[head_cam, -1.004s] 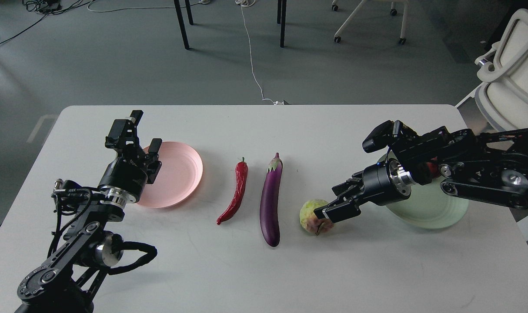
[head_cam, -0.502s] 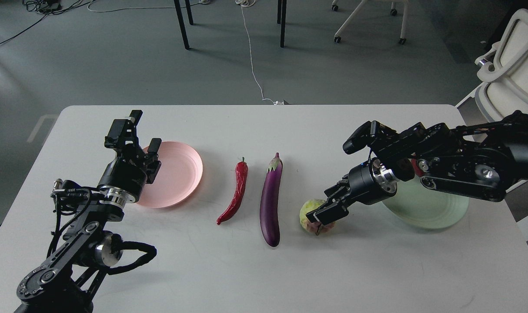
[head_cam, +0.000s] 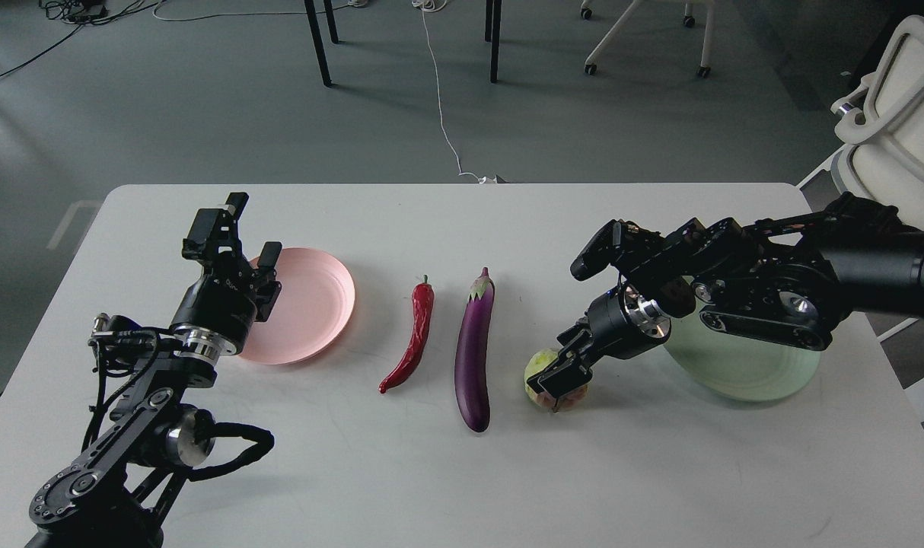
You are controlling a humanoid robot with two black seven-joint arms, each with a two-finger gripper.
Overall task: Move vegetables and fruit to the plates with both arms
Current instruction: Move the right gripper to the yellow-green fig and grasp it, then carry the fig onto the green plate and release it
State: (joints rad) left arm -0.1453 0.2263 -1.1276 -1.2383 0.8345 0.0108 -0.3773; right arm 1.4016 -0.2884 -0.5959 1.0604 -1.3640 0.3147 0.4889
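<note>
On the table (head_cam: 447,472): two plates, pink plate (head_cam: 313,304) and green plate (head_cam: 743,365); one chili (head_cam: 412,339); one eggplant (head_cam: 473,350); one apple (head_cam: 542,373); one red fruit on the green plate. Left hand (head_cam: 245,247) spread wide; right hand (head_cam: 565,374) apparently straddling the apple, grip unconfirmed.

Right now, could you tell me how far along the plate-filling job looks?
One red fruit is already on the green plate; the round pink plate is bare, and the pale mint green plate is partly hidden by the arm. In hand: the right gripper sits over the yellow-green fruit, which rests on the white table. Left: the red chili pepper and purple eggplant. The left gripper hangs open.
</note>
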